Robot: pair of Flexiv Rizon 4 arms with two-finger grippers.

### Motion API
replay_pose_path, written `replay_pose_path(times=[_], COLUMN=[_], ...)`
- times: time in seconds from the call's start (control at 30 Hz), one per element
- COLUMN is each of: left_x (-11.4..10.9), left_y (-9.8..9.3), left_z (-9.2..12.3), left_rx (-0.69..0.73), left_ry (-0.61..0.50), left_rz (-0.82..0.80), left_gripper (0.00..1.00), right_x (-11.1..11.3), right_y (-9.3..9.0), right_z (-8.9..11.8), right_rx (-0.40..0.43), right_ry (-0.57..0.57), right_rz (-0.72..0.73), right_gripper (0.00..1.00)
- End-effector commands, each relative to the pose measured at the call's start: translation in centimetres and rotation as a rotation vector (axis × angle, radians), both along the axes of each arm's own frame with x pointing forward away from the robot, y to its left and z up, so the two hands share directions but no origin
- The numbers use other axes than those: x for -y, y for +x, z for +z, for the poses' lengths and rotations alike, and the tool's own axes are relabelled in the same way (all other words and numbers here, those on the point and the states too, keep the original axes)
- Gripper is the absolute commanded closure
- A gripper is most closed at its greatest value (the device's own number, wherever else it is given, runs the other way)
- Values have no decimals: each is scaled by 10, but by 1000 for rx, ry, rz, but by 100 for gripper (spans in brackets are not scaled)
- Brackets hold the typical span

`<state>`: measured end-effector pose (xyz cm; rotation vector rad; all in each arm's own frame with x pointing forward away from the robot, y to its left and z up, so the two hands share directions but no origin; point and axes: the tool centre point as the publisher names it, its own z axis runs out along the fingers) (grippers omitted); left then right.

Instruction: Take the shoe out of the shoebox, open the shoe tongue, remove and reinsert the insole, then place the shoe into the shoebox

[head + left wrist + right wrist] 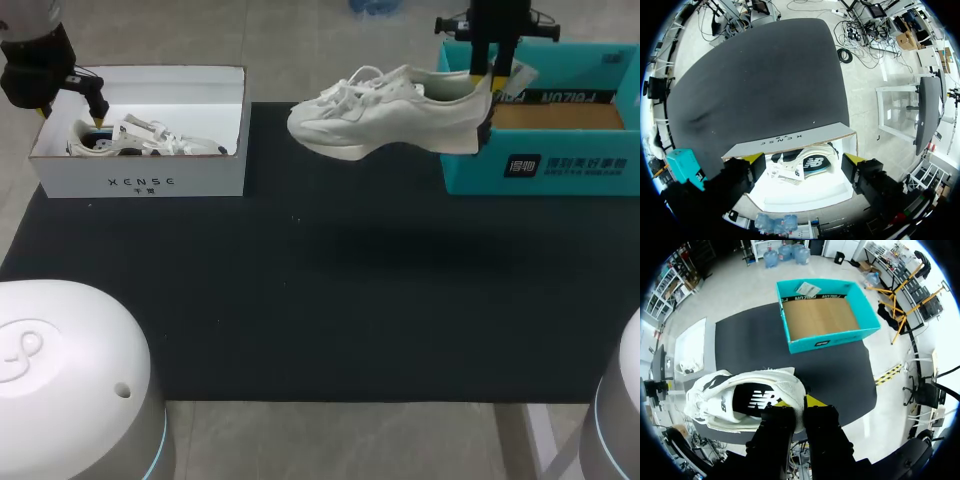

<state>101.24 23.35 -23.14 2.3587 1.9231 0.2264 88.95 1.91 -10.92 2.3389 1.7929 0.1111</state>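
1. Right gripper (800,407) clamps the heel of the shoe (385,110), toe pointing left, held above the mat (300,300) just beside the teal box (540,172).
2. Left gripper (805,161) hangs with fingers apart over the white box (140,182); a second shoe (150,138) lies inside.

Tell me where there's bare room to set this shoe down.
Bare: the front of the black mat, from both boxes to its near edge; the strip between white shoebox and teal shoebox, under the shoe in the right tool; the teal shoebox's floor. Crowded: the white shoebox, with a second shoe and the left tool over it.
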Motion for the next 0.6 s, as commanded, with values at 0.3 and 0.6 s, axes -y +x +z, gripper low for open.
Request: replay_pose_path(times=[0.3,0.6], left_x=[0,0], left_y=[-1,-1], left_z=[0,0], left_rx=[3,3], left_ry=[0,0], left_rz=[0,0], left_gripper=[0,0], right_x=[-24,-24], right_y=[-38,-38], right_z=[-8,-8], right_rx=[125,125], right_ry=[12,12], right_rz=[-21,-21], right_gripper=[100,100])
